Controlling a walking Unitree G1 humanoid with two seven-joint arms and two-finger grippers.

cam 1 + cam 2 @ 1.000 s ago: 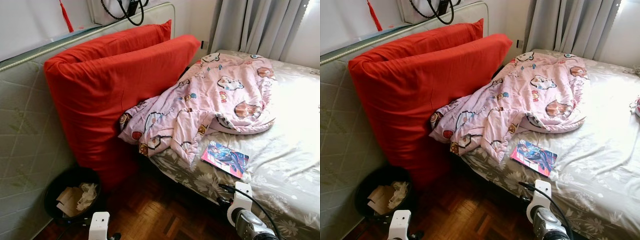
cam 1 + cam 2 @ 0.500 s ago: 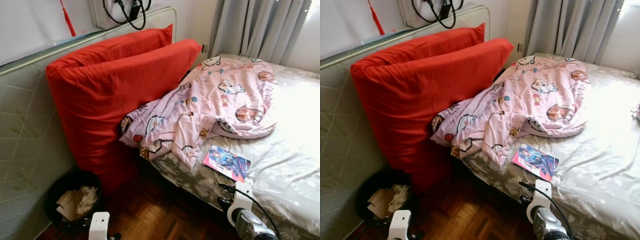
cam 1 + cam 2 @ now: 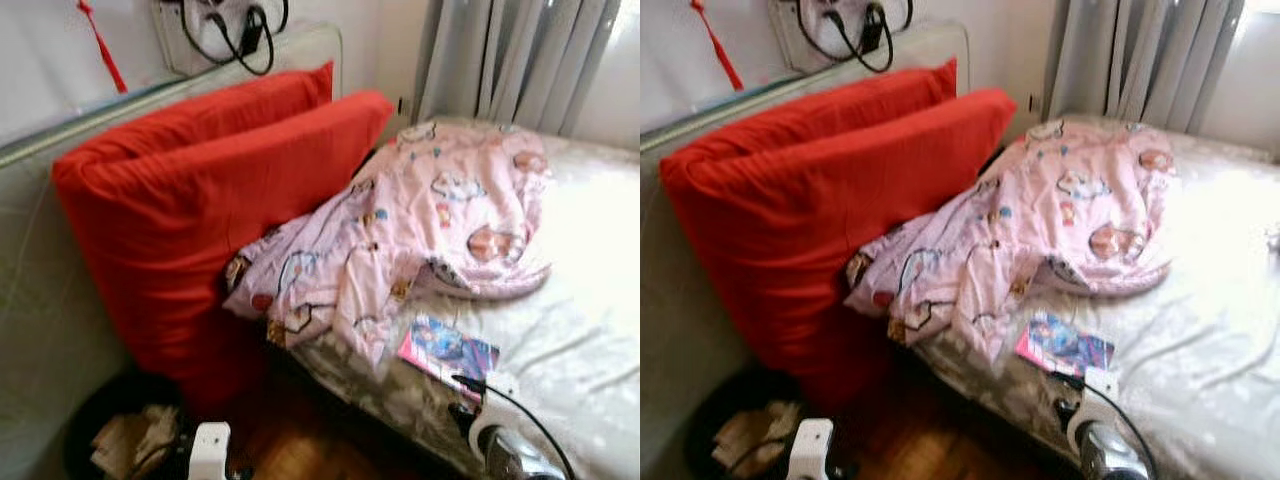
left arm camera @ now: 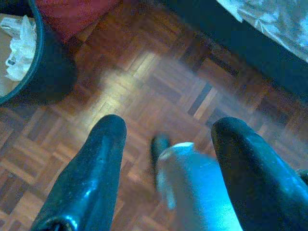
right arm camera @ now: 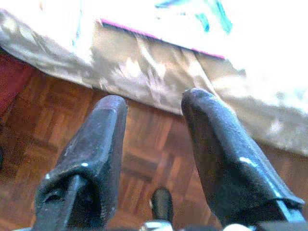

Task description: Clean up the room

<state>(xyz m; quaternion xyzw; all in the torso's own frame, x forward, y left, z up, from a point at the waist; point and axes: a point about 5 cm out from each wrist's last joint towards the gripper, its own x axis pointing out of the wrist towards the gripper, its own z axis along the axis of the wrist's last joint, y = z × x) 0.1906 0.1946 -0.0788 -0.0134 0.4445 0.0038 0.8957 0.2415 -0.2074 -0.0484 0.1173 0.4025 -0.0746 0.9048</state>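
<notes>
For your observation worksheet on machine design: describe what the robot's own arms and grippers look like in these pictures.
Each gripper has two long, glossy black fingers with rounded tips: left gripper, right gripper. In the head views, white wrist housings show at the bottom; the right arm is silver metal, with a thin black cable looping over it.

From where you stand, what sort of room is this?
Most likely a bedroom: a bed with a rumpled pink blanket, red cushions beside it, and curtains behind.

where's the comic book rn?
On the bed near its front edge, just below the pink blanket, ahead of the right hand.
</notes>
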